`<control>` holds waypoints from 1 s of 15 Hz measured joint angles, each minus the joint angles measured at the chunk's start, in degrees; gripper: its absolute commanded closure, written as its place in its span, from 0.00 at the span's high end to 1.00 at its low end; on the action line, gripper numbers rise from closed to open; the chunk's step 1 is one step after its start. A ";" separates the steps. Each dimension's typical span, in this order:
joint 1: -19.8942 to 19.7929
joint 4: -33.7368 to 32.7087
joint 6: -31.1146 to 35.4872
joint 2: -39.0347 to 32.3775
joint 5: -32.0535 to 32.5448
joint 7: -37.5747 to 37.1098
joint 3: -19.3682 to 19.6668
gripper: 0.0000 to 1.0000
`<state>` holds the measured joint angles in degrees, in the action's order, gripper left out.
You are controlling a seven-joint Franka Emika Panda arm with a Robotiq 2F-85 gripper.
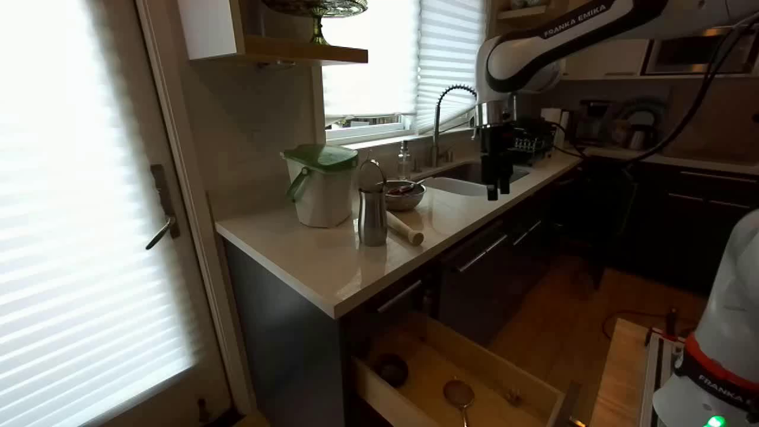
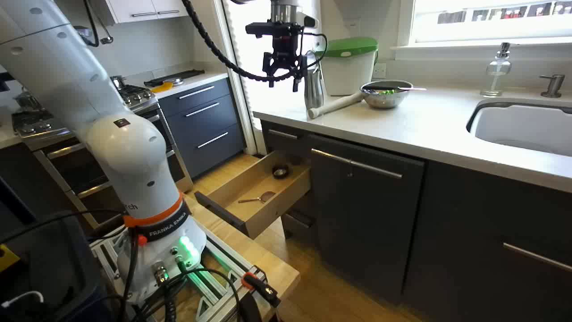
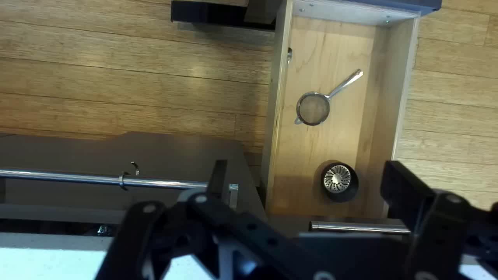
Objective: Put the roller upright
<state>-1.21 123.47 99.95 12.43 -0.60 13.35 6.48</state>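
One light wooden roller [image 2: 337,105] lies on its side on your pale countertop [image 2: 429,125], just beside the upright steel cup [image 1: 372,222] and near the metal bowl [image 2: 386,100]. Your gripper [image 2: 283,85] hangs in the air, its two fingers [image 3: 218,181] set wide apart. Your wrist view looks down on a pulled-out drawer [image 3: 336,46] holding a strainer [image 3: 313,109] and a dark round container [image 3: 340,184].

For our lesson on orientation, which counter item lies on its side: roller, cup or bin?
The roller; unlike it, the cup and bin stand upright.
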 measured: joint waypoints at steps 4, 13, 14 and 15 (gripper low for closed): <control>-0.31 -0.31 0.54 -0.17 -1.20 -1.55 0.00 1.00; -2.75 -14.34 12.34 -19.90 -11.08 -13.20 0.86 1.00; -2.74 -17.16 12.35 -23.27 -11.02 -15.17 0.75 1.00; -2.74 -19.76 12.35 -26.22 -10.99 -16.61 0.64 1.00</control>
<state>-3.95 103.71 112.30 -13.79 -11.59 -3.27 7.12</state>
